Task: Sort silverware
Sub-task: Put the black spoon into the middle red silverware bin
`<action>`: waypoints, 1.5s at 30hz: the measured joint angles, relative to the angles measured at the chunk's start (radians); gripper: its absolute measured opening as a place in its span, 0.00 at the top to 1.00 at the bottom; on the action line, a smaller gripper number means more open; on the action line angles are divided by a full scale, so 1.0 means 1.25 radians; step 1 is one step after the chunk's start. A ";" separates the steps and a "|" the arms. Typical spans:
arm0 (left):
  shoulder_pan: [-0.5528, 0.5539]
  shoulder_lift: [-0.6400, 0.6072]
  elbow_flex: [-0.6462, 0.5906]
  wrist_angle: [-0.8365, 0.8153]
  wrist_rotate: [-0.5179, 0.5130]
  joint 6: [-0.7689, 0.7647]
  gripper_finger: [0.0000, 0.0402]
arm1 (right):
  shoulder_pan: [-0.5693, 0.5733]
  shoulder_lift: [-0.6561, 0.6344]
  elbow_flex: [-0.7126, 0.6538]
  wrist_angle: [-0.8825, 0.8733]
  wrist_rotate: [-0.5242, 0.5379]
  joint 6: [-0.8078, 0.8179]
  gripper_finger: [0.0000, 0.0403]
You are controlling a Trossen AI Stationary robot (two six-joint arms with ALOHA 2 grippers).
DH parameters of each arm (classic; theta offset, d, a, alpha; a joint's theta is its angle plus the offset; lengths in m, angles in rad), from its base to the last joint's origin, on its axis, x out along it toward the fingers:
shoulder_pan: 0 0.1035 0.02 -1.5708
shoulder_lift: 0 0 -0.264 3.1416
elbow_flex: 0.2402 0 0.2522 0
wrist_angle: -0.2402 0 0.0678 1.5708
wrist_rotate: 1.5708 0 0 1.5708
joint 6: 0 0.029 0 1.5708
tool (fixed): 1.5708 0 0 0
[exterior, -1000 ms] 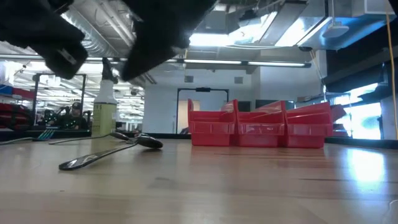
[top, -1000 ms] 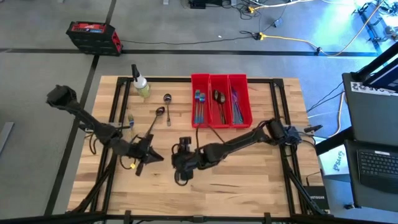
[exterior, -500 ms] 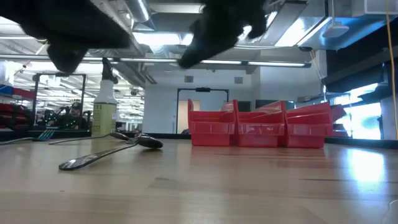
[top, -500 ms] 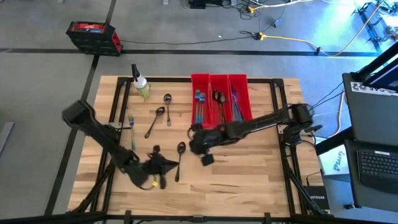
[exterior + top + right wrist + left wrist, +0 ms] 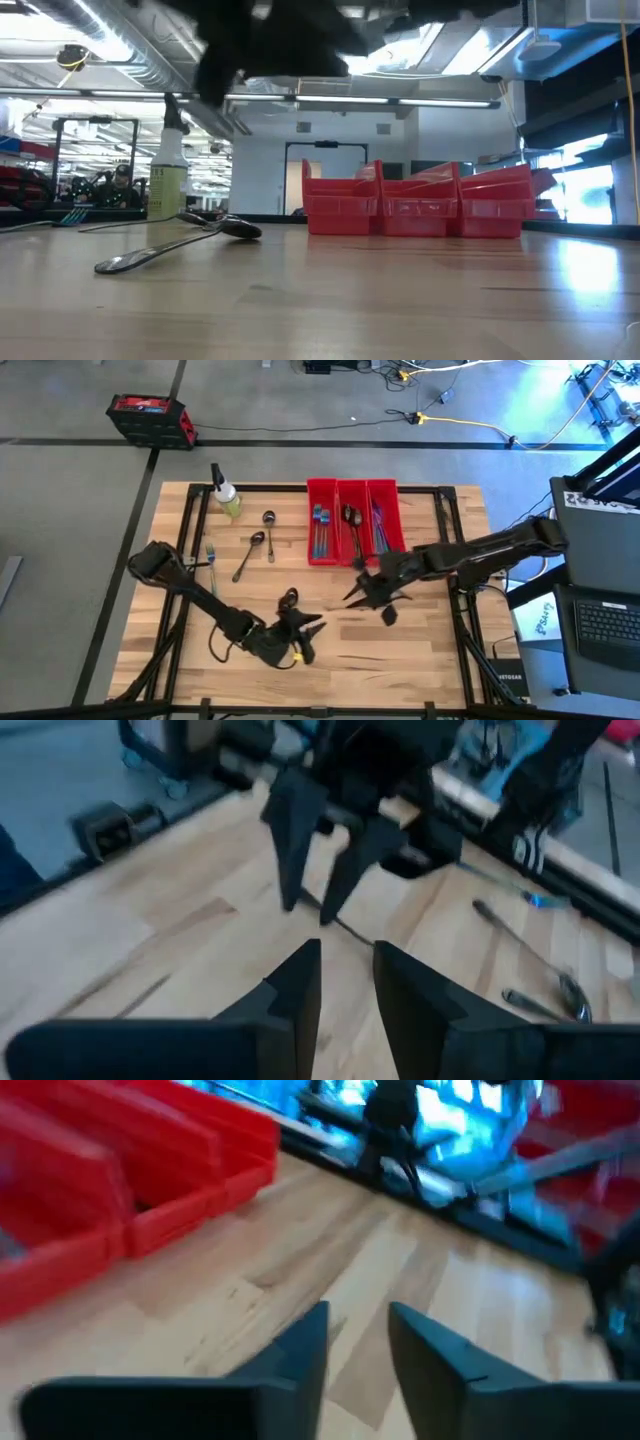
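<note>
Dark grey metal marks the nearest loose piece, a spoon [image 5: 289, 598] lying on the wooden table [image 5: 420, 650] a little left of centre in the high view. Its bowl points toward the top of the frame. Its handle seems to run down toward the left gripper [image 5: 305, 628], so the long axis is roughly top to bottom. The left gripper hovers just below it, fingers a little apart with nothing between them, and is clearly the closer one. The right gripper [image 5: 360, 592] hangs off to the spoon's right, just below the red bins [image 5: 352, 482]. Its fingers are also slightly parted and empty. Any pickup would likely need the fingers set across the thin handle. The spoon looks slim, smooth and low against the wood. More silverware [image 5: 250, 555] lies at upper left.
</note>
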 joint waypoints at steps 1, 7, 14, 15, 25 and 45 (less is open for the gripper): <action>0.009 0.000 0.029 -0.060 0.015 0.021 0.71 | -0.001 -0.024 -0.008 0.001 -0.016 -0.001 0.81; 0.074 0.000 0.204 -0.613 0.028 -0.229 0.45 | -0.002 -0.154 -0.071 -0.013 0.000 -0.006 0.81; 0.080 -0.001 0.246 -0.958 0.166 -0.661 0.27 | -0.002 -0.230 -0.122 -0.024 0.061 -0.006 0.81; 0.077 -0.001 0.235 -0.965 0.191 -0.725 0.26 | -0.002 -0.231 -0.127 -0.023 0.068 -0.006 0.81; 0.075 0.008 0.157 -0.854 0.267 -0.910 0.24 | -0.002 -0.231 -0.178 0.001 0.069 -0.002 0.81; 0.119 0.068 0.156 -0.845 0.390 -0.883 0.27 | -0.002 -0.231 -0.181 -0.005 0.074 0.022 0.81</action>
